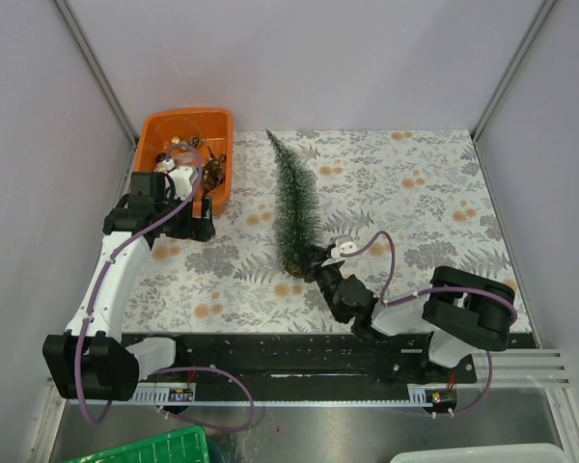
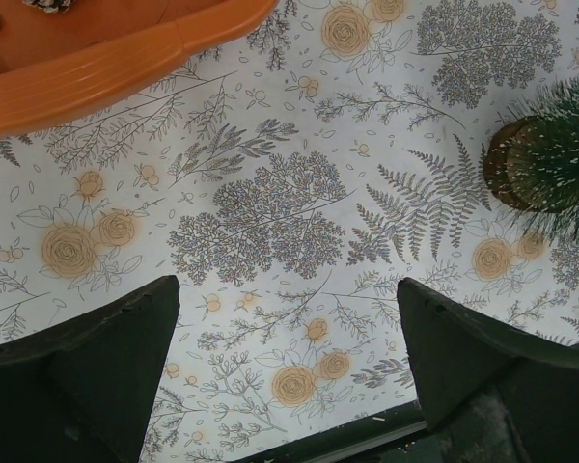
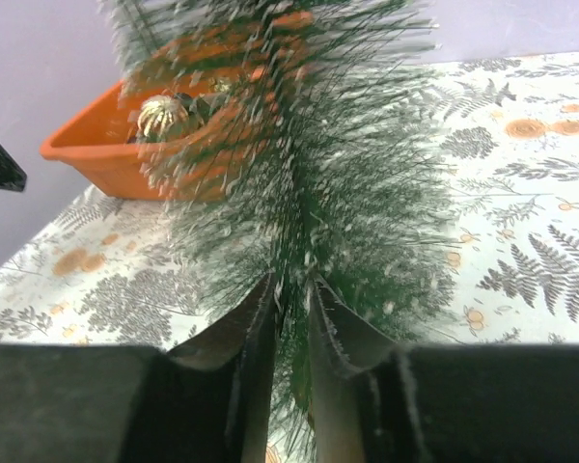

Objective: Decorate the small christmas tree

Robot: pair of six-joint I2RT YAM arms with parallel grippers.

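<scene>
Took the orange plastic tray (image 1: 156, 128) as reference point. Found it on a floral-patterned tablecloth (image 1: 415, 212), holding small gold and brown ornaments (image 1: 188, 147).

Located the small christmas tree (image 1: 296, 198), a slim cone of dark green bristles with frosty white tips on a round brown base, just right of the tray and apart from it. Noted its tip about level with the tray's far rim and its base well nearer the arms than the tray's near rim. Could not tell whether it stands fully upright or leans.

Found the right gripper (image 1: 317, 262) to the right of the tray and nearer the arms, at the foot of the tree. Confirmed in the right wrist view the jaws of this gripper (image 3: 291, 289) slightly open at the tree's bristles, with both fingers in front of them. Saw the tray (image 3: 82, 154) behind the tree there, with one ribbed gold bauble (image 3: 159, 116) inside.

Found the left gripper (image 1: 199, 218) just off the tray's near right corner, above the cloth. Confirmed in the left wrist view its jaws (image 2: 289, 386) standing wide apart, holding nothing, with bare cloth between them. Noted the tray's rim (image 2: 106, 77) at upper left of that view and the tree's base and lowest bristles (image 2: 550, 159) at the right edge.
</scene>
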